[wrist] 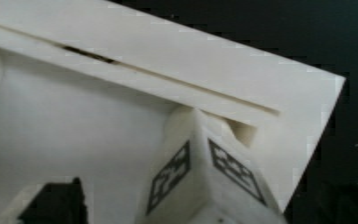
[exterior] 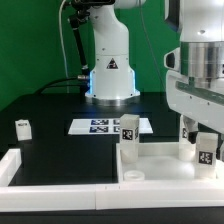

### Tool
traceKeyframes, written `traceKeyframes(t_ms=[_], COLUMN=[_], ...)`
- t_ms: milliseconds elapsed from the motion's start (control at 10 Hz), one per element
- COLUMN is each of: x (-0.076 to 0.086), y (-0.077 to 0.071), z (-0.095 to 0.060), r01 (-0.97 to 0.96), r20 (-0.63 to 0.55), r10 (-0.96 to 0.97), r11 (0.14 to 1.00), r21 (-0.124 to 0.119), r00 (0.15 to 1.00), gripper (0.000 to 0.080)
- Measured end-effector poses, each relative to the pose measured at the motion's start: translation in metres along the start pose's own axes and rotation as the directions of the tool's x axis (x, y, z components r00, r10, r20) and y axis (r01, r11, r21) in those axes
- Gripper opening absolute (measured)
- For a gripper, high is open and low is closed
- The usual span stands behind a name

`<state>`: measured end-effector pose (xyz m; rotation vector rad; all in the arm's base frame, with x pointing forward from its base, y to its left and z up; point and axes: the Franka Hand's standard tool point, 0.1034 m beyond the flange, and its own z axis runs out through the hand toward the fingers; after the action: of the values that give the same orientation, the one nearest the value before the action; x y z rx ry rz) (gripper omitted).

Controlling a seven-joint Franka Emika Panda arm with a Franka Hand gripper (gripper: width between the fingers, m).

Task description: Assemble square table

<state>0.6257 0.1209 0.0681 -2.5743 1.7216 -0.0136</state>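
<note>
While the pincer [exterior: 203, 138] hangs released, three legs stand upright on the slab [exterior: 160, 170] (another lies apart) — marker board [exterior: 100, 126] behind.

fingers [wrist: 51, 200] — perhaps blurred, edge-cropped

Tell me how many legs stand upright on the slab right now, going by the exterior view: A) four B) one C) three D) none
C: three legs stand on the slab, one near the middle and two under the tool at the exterior view's right; a fourth leg sits off it on the table.
</note>
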Motion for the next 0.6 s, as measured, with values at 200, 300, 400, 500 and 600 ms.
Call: traceKeyframes(t_ms=[200,300,400,500,600], x=[-0.0012,-0.0049,-0.0063,-0.0044,-0.0046], y=[-0.0067,-0.0119,-0.0110,-0.0108,-0.0108], z=[-0.0026,-0.0033,-0.0014,-0.0016,-0.0015], r01=[0.306,0.408,0.486,0.495,0.469], r20=[-0.072,-0.110,-0.125,-0.125,-0.124], r10=[-0.304,-0.402,-0.479,-0.488,-0.461], r11=[0.951,0.912,0.873,0.868,0.883], r21=[0.031,0.041,0.032,0.031,0.035], r00=[0.950,0.909,0.869,0.864,0.878], gripper=[0.0649,0.0649,0.0649,0.0649,0.0649])
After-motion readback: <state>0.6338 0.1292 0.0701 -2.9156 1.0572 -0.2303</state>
